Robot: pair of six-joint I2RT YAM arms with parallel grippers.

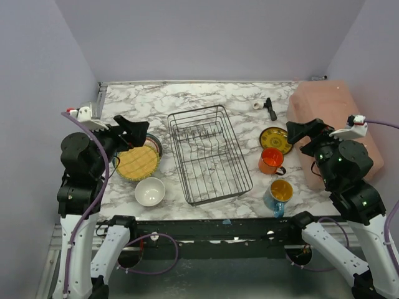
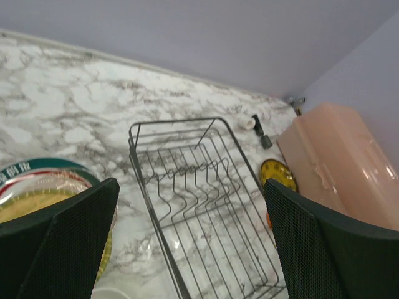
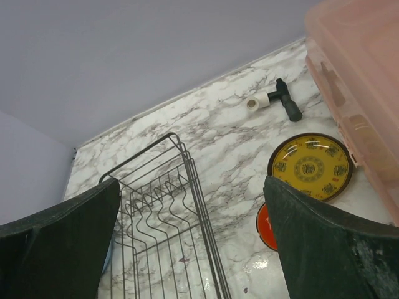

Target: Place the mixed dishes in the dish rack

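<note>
Left gripper [image 1: 133,132] jaws spread wide, holding nothing, hanging over the far rim of the stack of plates [image 1: 138,163] by the tabletop's [image 1: 243,103] left edge. Right gripper [image 1: 303,132] likewise spread and holding nothing, near the right edge, in front of the pink box [image 1: 327,99].

Hard to read:
- Stack: the top plate is yellow. The left wrist view shows green and reddish rims under it, cut off by a finger and the frame edge, so I cannot tell the plate count.
- Right arm covers the box's near end.
- Right wrist view shows only a sliver of the orange mug [image 1: 271,160].

Counts – all dishes sit on the tabletop, outside the rack:
- 1 dish rack [image 1: 179,161], mid-table, long side running from far edge to near edge
- 1 white bowl [image 1: 149,191], between stack and near edge
- 1 small yellow plate [image 1: 276,139], right of the rack
- 2 mugs – orange, then blue mug [image 1: 278,194] toward the near-right corner
- 1 black tool [image 1: 270,109] with 1 white piece [image 1: 257,104], near the far edge
</note>
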